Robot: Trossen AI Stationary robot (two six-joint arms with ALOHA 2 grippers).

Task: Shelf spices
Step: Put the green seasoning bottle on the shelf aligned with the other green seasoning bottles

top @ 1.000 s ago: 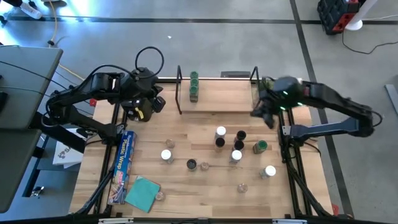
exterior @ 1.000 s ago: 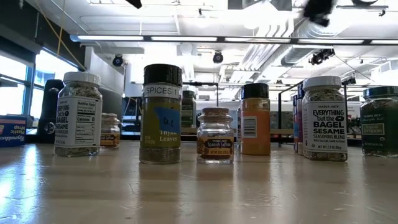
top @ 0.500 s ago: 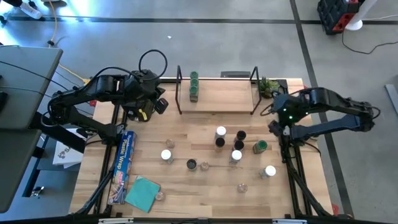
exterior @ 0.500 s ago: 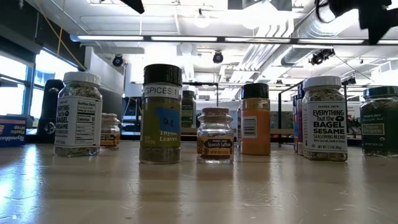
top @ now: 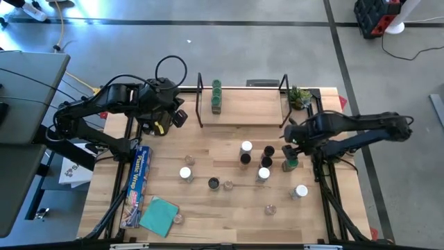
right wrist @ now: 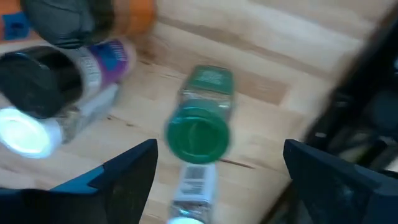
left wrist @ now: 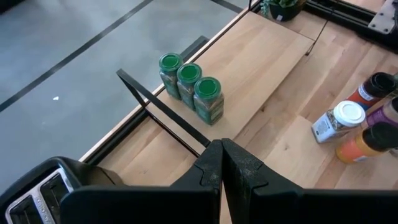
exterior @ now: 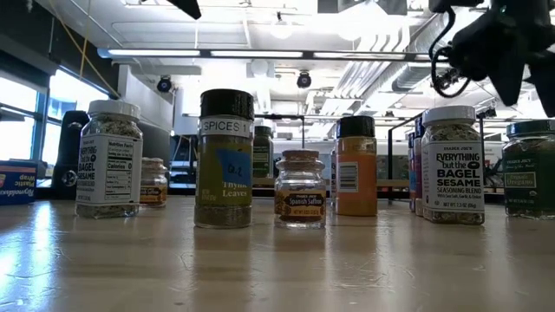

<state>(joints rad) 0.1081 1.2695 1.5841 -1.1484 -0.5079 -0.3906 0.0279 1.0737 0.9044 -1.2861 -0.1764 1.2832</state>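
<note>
3 green-topped spices (top: 216, 96) stand on the shelf (top: 243, 107); the rest wait on the worktop (top: 208, 215); right end effector (top: 290, 147) spread above one, left end effector (left wrist: 221, 163) clenched

A pale wood table (top: 208, 222) with visible grain is seen, its surface slightly glossy under ceiling lights. The shelf (top: 243, 107) is formed of light, matt wood boards framed by thin black metal uprights. Clear glass or plastic spices (exterior: 224, 160) are capped in smooth plastic and wrapped in printed paper labels. Matt dark plastic is shown on the right gripper (right wrist: 214, 168).
</note>
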